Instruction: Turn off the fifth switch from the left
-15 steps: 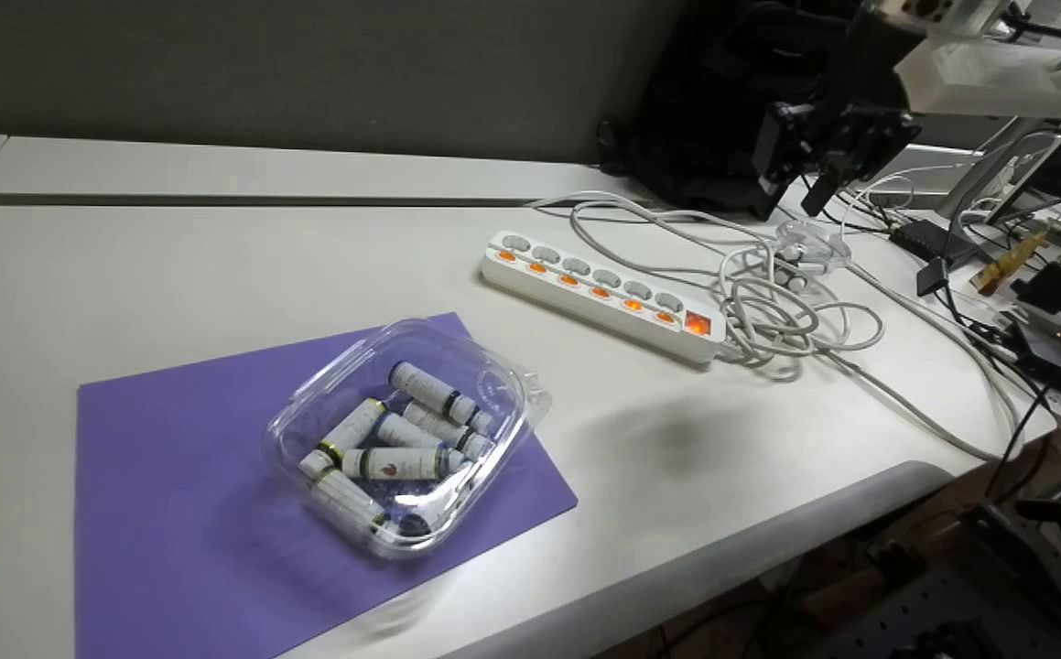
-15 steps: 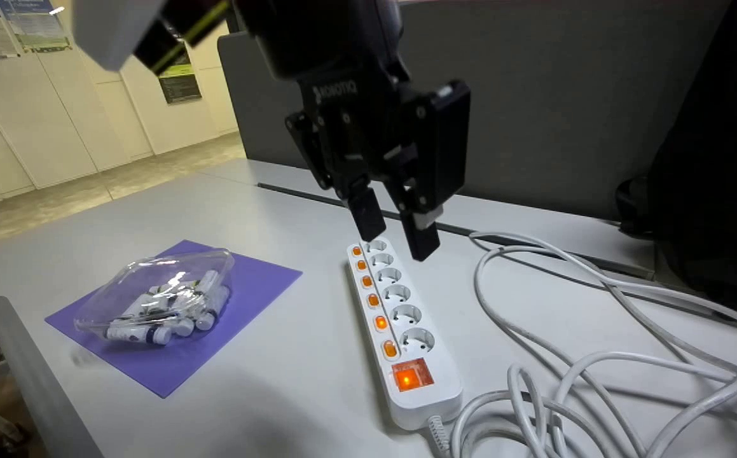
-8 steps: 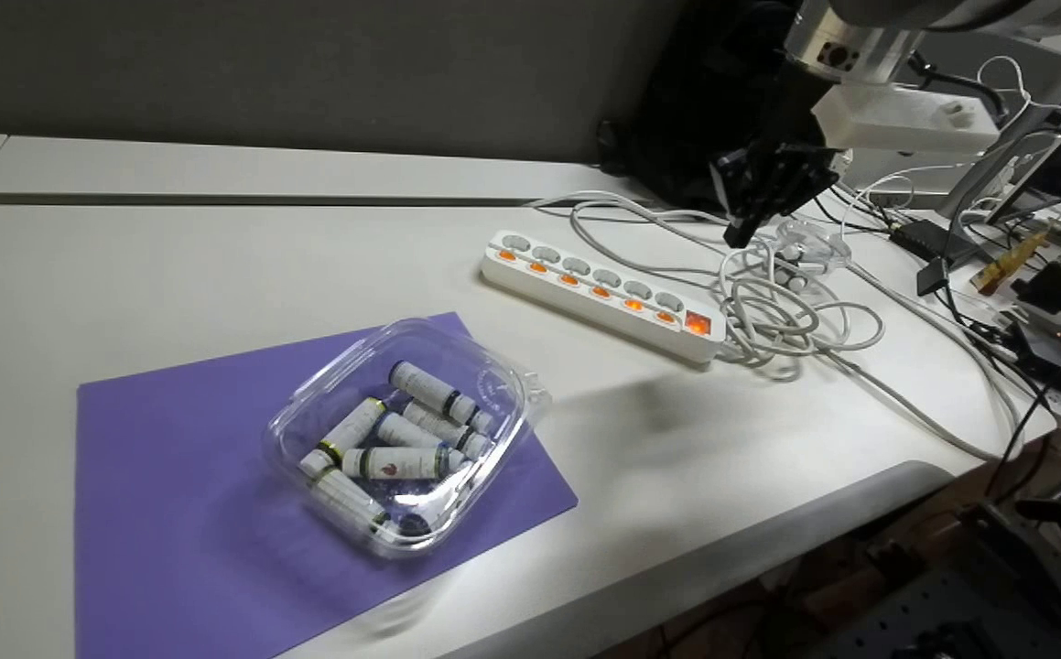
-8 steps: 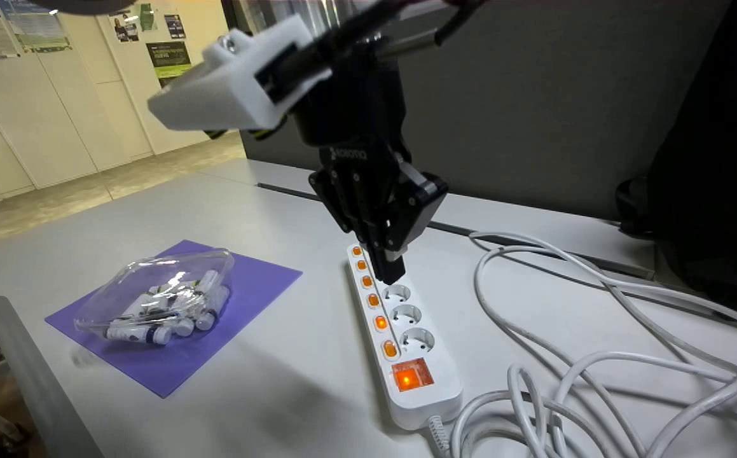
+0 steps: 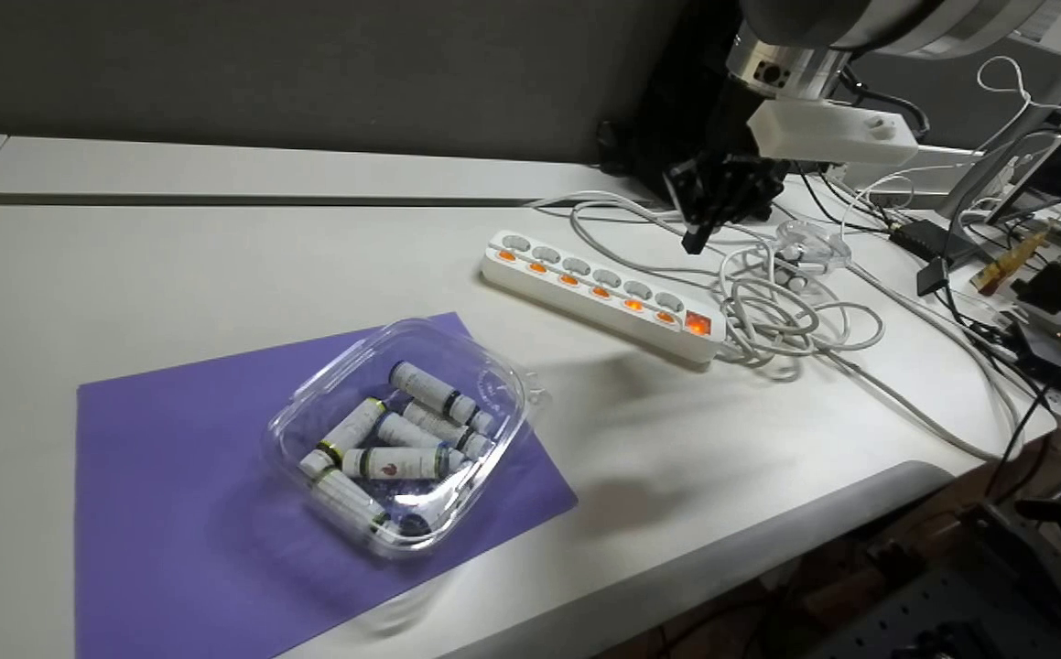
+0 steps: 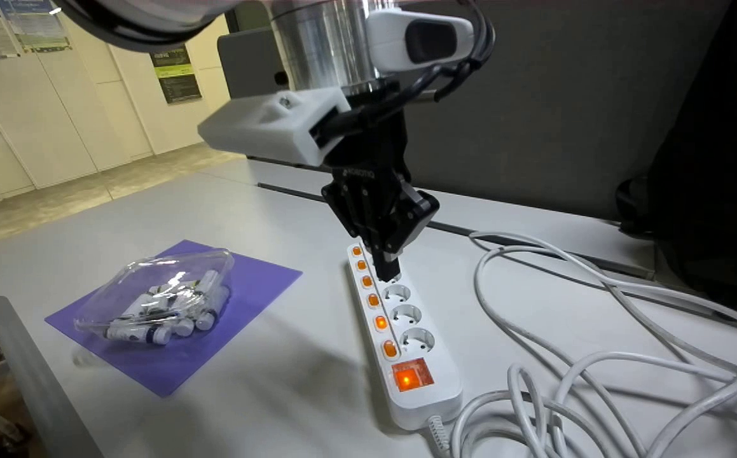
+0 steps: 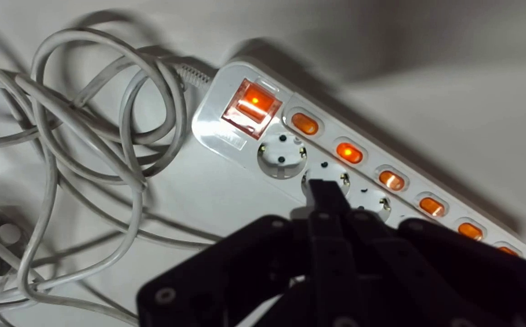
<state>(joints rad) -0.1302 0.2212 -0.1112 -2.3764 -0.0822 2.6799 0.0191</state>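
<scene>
In an exterior view, we find the gripper (image 5: 695,242) above the table (image 5: 219,275), its fingers meeting. The power strip (image 5: 585,307) lies on the table; its fifth switch from the left (image 5: 633,305), lit, stands apart from the gripper. A transparent container (image 5: 496,384) of white bottles (image 5: 397,463) rests on a purple sheet (image 5: 164,513).

In an exterior view, we note the same closed gripper (image 6: 388,278). The fifth switch from the left (image 6: 381,323) glows, as does a large square switch (image 6: 413,375) at the strip's near end.

In the wrist view, we record the gripper (image 7: 326,184) overlapping the second socket (image 7: 330,172) from the square switch. The fifth switch from the left (image 7: 349,153) sits beside that socket, lit. We cannot tell the gripper's height over the strip. A white cable (image 7: 181,120) lies looped near the strip's end.
</scene>
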